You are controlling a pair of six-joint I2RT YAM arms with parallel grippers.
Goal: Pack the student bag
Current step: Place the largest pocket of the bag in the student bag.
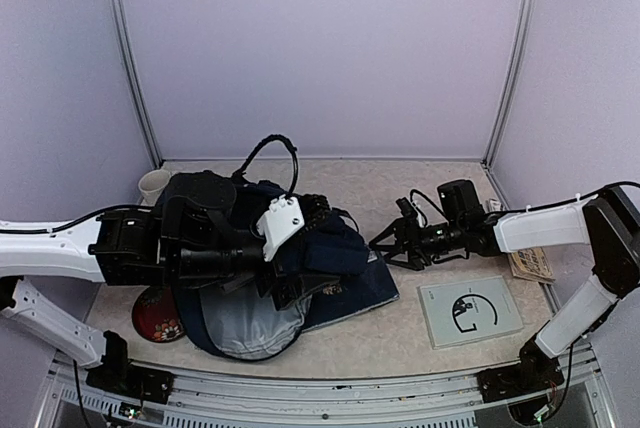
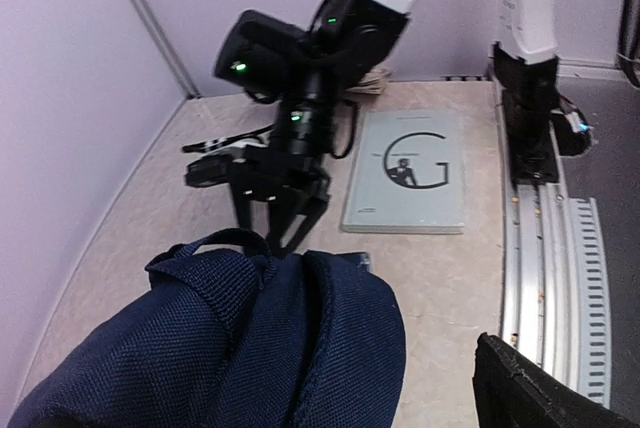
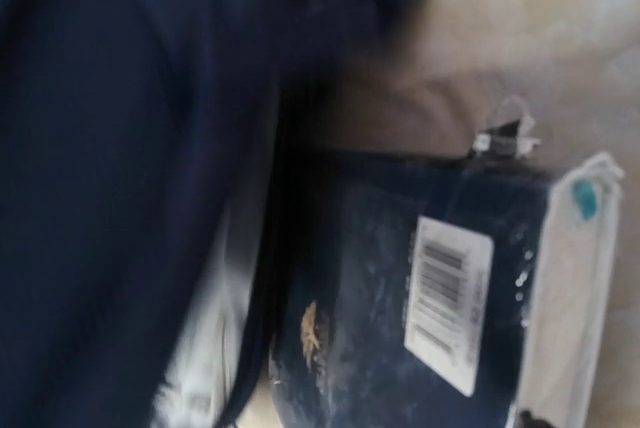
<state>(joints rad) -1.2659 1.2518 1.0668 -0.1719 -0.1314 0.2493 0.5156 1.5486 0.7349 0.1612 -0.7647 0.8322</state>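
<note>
One student bag [image 1: 345, 243], one grey book [image 1: 470, 311]

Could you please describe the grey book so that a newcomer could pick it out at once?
Start from the student bag, the navy heap in the middle. To its right, closer to the table's near edge than the right gripper, the book lies flat. It alone is a pale grey rectangle with a black G-shaped ring on its cover.

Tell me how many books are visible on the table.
2: a grey book lies at the front right, and a dark blue book lies partly under the student bag. More may be hidden inside the bag.
</note>
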